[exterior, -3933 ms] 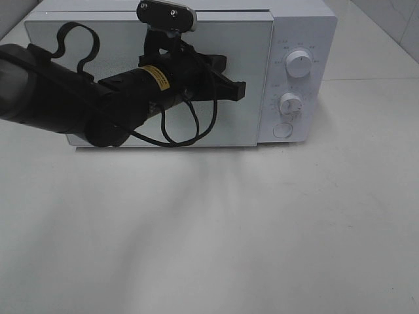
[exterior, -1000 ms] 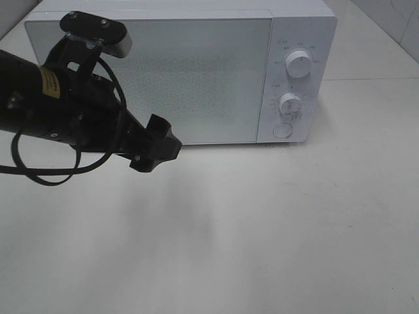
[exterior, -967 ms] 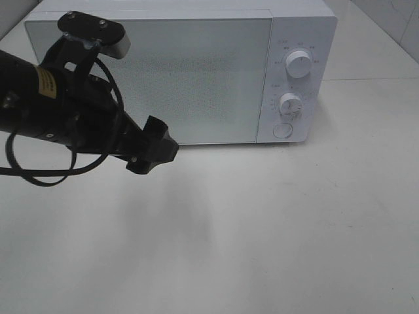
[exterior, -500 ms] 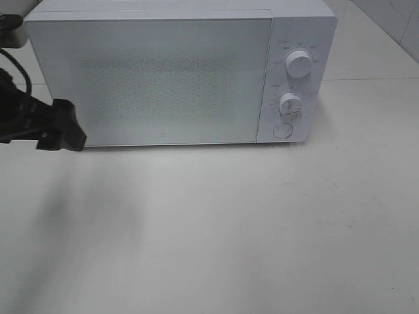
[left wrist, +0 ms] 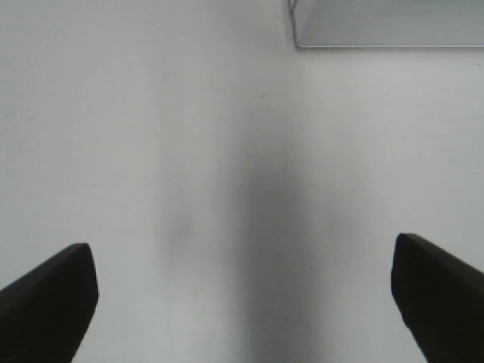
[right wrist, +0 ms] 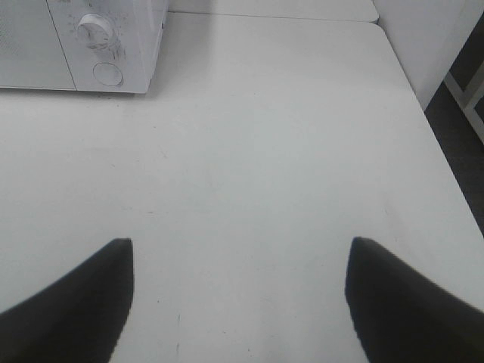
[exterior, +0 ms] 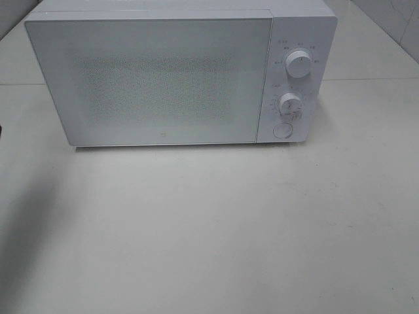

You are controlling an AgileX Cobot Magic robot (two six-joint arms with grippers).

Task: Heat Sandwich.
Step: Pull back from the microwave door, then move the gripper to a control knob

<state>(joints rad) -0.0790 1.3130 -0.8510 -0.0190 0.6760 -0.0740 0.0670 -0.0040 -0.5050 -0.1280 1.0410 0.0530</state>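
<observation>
White tabletop [exterior: 222, 235] carries your shut microwave [exterior: 163, 78] at upper frame; left gripper [left wrist: 242, 302] and right gripper [right wrist: 238, 302] hang wide apart, empty, probably parked clear for heating.

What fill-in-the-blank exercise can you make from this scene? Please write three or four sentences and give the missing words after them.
1. The door of the microwave is ____.
2. To the right of the door there are ____ knobs above one round button.
3. The left hand is ____, with only bare table between its fingers.
4. The right hand holds ____.

Missing words: closed; two; open; nothing.
</observation>
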